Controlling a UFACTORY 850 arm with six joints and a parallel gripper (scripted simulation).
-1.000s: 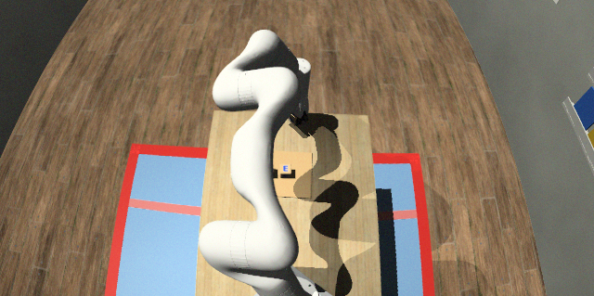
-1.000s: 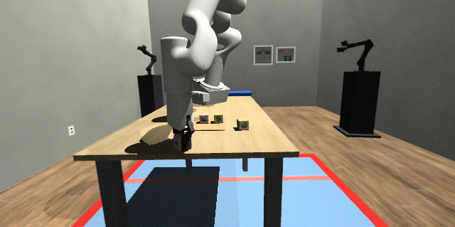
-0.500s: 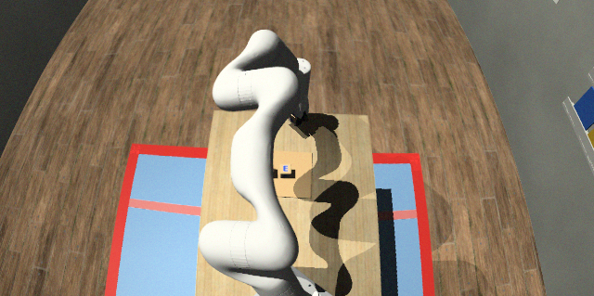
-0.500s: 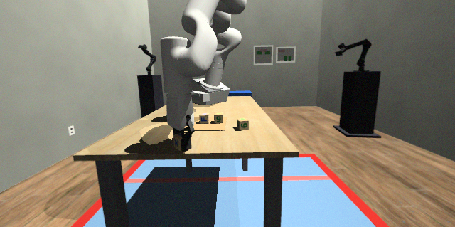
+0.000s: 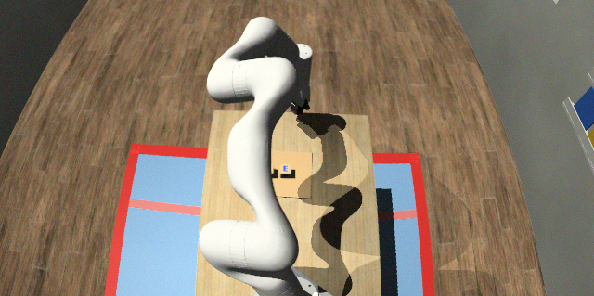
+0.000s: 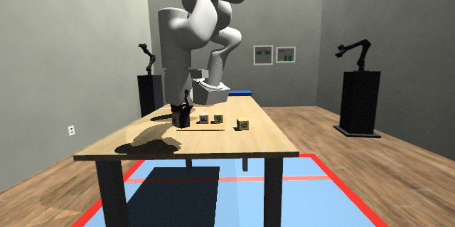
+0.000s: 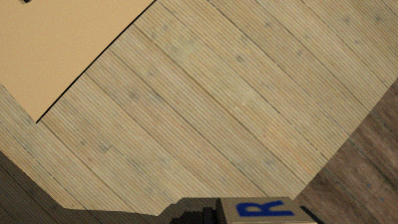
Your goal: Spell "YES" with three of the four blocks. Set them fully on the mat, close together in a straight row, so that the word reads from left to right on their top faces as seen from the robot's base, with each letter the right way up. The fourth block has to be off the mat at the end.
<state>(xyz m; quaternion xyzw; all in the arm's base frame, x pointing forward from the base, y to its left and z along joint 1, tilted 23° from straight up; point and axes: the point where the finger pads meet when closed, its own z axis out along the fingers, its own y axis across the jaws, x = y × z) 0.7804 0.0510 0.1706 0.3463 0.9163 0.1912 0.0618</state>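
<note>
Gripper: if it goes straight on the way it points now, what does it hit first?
The gripper points down, shut on the R block. Straight below lies bare table wood, just off the mat corner. The block's underside would likely meet the table first; height above it is unclear.

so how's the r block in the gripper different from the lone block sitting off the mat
The R block is clamped in the gripper; the lone block stands free on the table. The R block's letter is blue; the lone block's is green. In the exterior view they flank the mat, R block left, lone block right. Both are similar tan cubes.
</note>
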